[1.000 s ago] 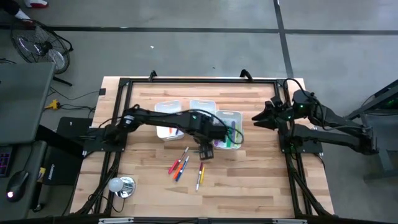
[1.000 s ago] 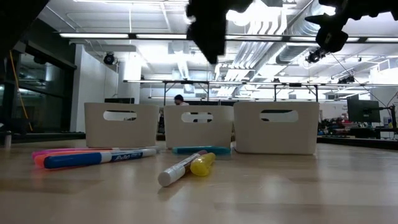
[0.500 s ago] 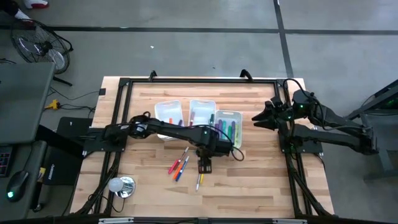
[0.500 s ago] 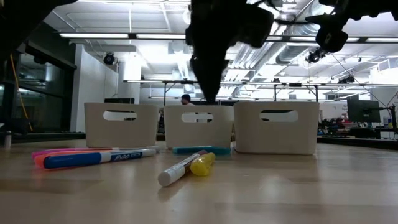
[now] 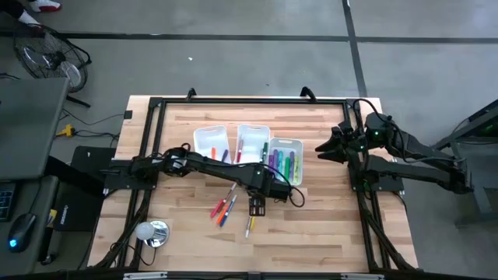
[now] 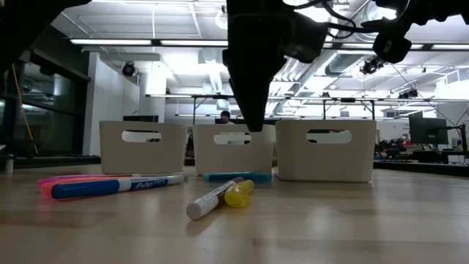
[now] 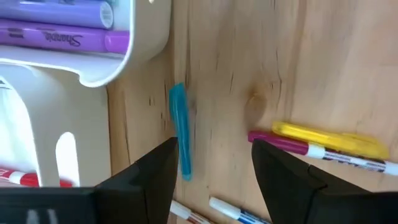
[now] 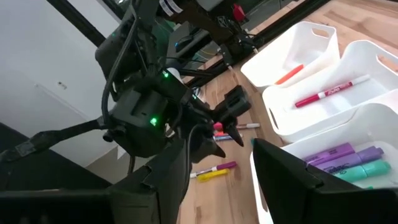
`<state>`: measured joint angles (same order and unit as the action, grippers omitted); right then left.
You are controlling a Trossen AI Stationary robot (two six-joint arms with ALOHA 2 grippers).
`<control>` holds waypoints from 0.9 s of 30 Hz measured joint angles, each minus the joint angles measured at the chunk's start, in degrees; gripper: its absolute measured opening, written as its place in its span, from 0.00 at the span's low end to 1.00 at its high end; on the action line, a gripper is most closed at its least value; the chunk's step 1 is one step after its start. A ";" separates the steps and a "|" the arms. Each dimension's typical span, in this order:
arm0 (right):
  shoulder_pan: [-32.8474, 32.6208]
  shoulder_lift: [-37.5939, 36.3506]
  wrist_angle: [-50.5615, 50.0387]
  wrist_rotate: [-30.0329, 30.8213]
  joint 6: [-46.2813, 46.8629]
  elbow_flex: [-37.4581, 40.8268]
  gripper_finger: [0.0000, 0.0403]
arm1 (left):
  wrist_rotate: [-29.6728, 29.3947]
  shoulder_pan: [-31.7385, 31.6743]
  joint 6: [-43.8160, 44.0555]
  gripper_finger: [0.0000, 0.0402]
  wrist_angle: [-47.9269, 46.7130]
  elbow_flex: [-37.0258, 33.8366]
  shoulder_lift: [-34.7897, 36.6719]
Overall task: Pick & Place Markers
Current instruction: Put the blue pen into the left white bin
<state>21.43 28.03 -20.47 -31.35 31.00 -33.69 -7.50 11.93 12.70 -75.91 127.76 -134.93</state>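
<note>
Hovering over the teal marker (image 7: pixel 180 130) and yellow marker (image 7: pixel 329 140), the left hand (image 7: pixel 214 168) is released, grasping nothing.

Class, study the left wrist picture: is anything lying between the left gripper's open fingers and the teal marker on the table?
Nothing visible. The left gripper is open above bare wood, and the teal marker lies just ahead, beside the white bin.

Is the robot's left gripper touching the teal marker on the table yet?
Apart. The left wrist view shows the teal marker lying on bare wood beyond the open left gripper, near one finger, with nothing between the fingers.
</note>
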 joint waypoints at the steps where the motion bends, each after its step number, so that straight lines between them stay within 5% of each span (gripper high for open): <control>1: 0.02 0.00 0.00 0.02 0.00 0.00 0.44 | -0.15 -0.01 -0.16 0.50 -0.14 0.00 0.00; 27: 0.01 0.00 -0.79 0.04 -0.24 0.00 0.44 | -2.12 -1.25 1.57 0.50 -4.77 -0.04 0.00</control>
<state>21.44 28.03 -21.26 -31.31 30.76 -33.69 -9.63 10.68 14.27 -80.68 127.72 -134.93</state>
